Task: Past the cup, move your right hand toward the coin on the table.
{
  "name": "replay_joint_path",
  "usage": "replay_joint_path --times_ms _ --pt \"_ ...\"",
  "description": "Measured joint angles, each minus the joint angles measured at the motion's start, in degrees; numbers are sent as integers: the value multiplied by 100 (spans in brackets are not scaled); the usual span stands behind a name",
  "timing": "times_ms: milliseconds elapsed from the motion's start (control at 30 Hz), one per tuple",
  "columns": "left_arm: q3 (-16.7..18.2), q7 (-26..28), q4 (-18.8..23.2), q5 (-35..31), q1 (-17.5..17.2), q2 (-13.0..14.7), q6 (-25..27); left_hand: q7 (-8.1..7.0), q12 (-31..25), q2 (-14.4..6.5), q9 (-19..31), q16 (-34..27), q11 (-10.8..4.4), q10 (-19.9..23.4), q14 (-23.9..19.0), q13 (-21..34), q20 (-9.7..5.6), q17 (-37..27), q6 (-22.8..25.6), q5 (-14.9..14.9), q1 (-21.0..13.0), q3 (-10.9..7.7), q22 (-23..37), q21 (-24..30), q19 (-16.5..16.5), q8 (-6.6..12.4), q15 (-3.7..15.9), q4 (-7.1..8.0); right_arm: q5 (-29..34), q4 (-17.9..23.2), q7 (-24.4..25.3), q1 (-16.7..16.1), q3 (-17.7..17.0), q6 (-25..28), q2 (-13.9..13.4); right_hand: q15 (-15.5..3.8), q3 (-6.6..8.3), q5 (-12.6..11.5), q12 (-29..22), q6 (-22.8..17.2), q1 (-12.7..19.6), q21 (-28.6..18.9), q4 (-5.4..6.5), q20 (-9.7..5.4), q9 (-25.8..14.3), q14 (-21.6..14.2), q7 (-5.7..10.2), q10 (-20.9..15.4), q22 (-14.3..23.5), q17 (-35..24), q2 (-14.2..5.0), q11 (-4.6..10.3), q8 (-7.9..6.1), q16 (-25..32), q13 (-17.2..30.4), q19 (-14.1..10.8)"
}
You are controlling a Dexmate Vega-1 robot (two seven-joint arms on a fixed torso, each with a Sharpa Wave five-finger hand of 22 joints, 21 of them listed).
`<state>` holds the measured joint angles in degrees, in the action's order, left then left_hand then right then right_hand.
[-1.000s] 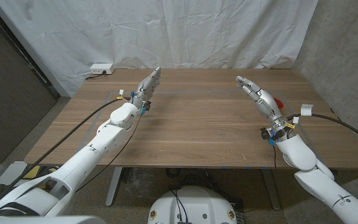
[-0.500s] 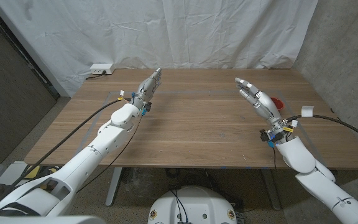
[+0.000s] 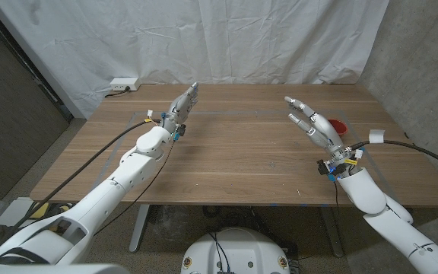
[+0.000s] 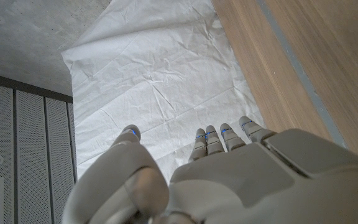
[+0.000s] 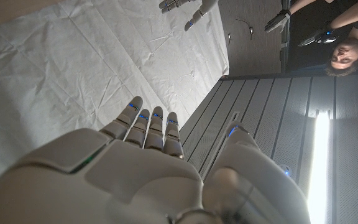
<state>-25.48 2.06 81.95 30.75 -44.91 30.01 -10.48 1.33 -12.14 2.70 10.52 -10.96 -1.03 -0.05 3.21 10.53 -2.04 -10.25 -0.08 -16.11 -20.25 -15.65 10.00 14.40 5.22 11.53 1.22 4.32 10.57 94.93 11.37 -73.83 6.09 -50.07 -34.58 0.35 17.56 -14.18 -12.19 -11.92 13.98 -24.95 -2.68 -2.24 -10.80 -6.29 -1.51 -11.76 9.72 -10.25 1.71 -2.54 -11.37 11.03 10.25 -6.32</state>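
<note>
1. Head view: right hand [image 3: 312, 124] hovers open and empty near the table's [image 3: 242, 164] right edge, lifted probably to clear the red cup [image 3: 338, 125] just behind it.
2. Coin: too small to make out.
3. Left hand [image 3: 182, 105], fingers straight, holding nothing, waits over the table, left of centre.

I see red cup [image 3: 338, 125] on table's right side, partly hidden behind my right hand [image 3: 310, 122]. Coin too small to make out.
</note>
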Motion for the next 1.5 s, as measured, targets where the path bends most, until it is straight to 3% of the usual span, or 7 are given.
replay_joint_path --times_ms 200,1500 --pt "21 43 120 -1 -70 51 41 0 0 0 0 0 0 0 0 0 0 0 0 0 0 15 0 0 0 0 0 -15 253 70 103 -23 -30 9 1 27 -7 0 0 161 0 38 -41 19 -1 -27 161 30 0 0 0 32 45 0 0 -19" --pt "85 101 372 25 -244 190 126 0 28 0 0 0 0 -1 13 0 0 0 0 23 0 40 0 -65 1 0 -11 10 1607 282 837 -44 191 341 -217 -14 -7 0 0 191 22 123 -40 -12 1 -109 191 41 0 0 -23 81 45 0 0 -111"
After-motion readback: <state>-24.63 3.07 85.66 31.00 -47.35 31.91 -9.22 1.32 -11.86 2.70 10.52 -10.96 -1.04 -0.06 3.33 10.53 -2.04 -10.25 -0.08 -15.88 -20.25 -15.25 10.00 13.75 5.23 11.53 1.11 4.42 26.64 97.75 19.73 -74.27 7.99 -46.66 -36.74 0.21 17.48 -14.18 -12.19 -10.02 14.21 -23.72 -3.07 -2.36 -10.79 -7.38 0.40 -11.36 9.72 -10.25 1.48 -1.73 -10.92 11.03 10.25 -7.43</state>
